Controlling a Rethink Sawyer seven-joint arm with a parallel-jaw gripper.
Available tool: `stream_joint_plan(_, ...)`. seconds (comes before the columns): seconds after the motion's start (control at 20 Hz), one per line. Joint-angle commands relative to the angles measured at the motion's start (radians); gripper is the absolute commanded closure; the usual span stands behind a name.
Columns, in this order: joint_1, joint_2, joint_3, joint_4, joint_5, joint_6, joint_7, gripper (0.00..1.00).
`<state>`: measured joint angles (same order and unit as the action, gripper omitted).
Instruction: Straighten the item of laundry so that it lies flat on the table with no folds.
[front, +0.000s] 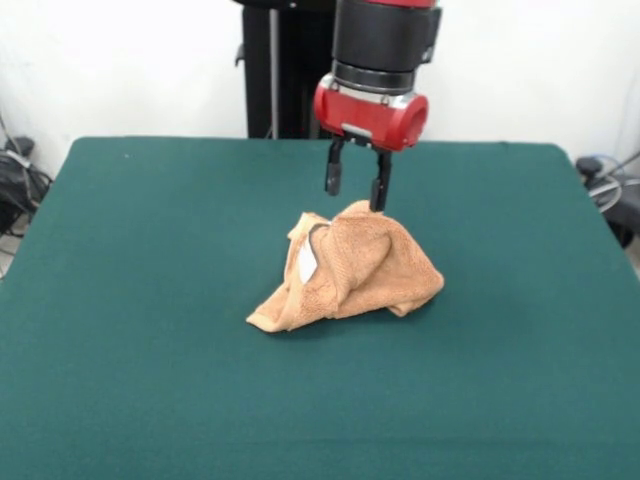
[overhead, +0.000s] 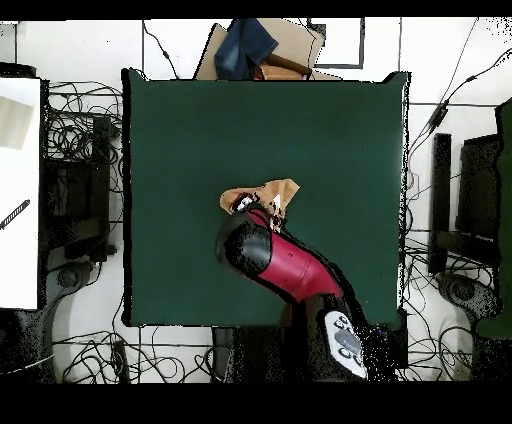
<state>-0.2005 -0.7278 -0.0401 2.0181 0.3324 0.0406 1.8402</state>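
The item of laundry (front: 350, 270), an orange-tan terry towel, sits bunched in a tall crumpled mound near the middle of the table (front: 150, 250), with a white label (front: 307, 260) showing on its left side. My gripper (front: 357, 200) hangs just above the mound's peak, open, its two dark fingers apart. One fingertip (front: 380, 205) touches the top of the cloth and nothing sits between the fingers. In the overhead view the red arm (overhead: 285, 265) covers part of the towel (overhead: 265, 193) on the green table (overhead: 180, 150).
Green tabletop lies on all sides of the towel. Off the table, a cardboard box with a blue cloth (overhead: 255, 45) stands beyond one edge, and cables (overhead: 70, 150) and stands (overhead: 480, 190) crowd the floor at both sides.
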Motion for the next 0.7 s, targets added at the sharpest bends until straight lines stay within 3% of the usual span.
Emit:
stream_joint_plan(0.05,-0.069,0.099,0.098,-0.030,-0.014,0.038,0.138,0.00)
stream_joint_plan(0.4,-0.043,0.112,0.076,-0.052,-0.004,0.053,0.146,0.00)
stream_joint_plan(0.7,0.009,0.065,0.020,-0.045,0.013,0.105,0.162,0.00)
